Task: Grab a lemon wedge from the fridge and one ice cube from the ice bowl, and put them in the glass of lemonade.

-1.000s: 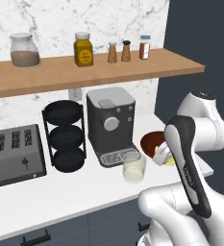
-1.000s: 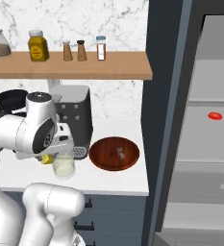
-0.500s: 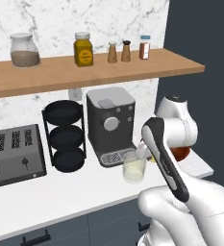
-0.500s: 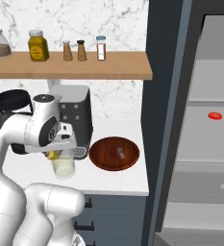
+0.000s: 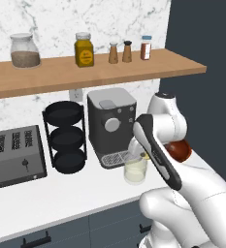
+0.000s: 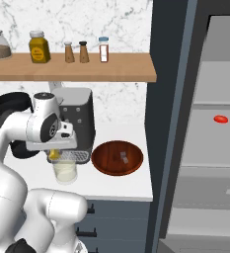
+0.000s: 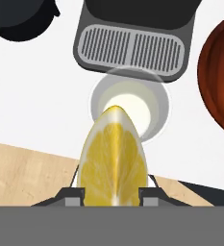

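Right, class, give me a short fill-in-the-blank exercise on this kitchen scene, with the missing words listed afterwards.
1. The gripper is shut on a lemon ____.
2. The lemon hangs right above the glass of ____.
3. The brown ice bowl stands between the glass and the open ____.
4. On the counter behind the glass stands a grey ____ machine.

Missing words: wedge; lemonade; fridge; coffee

A wooden shelf [image 5: 100, 72] on the marble wall carries two jars [image 5: 84, 49] and three small shakers [image 5: 127, 51]. On the white bench [image 5: 51, 193] below, a toaster [image 5: 15, 156], a black three-tier rack of round trays [image 5: 64, 137] and a grey coffee machine [image 5: 111, 125] stand side by side. A small flat red item [image 6: 220, 119] lies on a shelf to the right.
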Tool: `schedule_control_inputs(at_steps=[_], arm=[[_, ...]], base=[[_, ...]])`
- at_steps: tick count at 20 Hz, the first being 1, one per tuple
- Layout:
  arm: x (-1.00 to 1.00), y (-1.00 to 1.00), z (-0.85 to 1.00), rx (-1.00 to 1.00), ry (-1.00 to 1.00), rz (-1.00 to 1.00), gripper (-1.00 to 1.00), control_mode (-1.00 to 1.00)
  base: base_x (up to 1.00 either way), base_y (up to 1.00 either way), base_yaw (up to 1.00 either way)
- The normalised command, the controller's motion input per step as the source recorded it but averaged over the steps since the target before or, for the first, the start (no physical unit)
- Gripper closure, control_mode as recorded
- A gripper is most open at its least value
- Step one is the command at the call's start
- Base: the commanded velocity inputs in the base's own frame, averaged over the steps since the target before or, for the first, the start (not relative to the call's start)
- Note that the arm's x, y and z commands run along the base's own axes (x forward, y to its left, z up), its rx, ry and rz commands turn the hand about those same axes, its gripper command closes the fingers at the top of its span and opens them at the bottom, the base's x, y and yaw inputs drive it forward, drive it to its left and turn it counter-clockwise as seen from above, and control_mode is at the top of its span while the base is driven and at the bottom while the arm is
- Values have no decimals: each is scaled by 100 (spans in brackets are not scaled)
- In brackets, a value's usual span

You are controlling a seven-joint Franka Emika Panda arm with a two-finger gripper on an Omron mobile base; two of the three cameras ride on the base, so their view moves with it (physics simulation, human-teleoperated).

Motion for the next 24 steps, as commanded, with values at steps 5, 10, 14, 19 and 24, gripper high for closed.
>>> schedule_control_inputs(at_steps=[5, 10, 14, 19, 24], arm=[[25, 3, 0, 0, 0, -1, 100, -100], [33, 0, -1, 0, 3, 0, 100, -100], [27, 0, -27, 0, 0, 0, 100, -100], [0, 16, -48, 0, -5, 0, 100, -100], [9, 19, -2, -1, -1, 0, 100, -100]], base=[[0, 0, 0], [0, 0, 0], [0, 0, 0], [0, 0, 0], [0, 0, 0]])
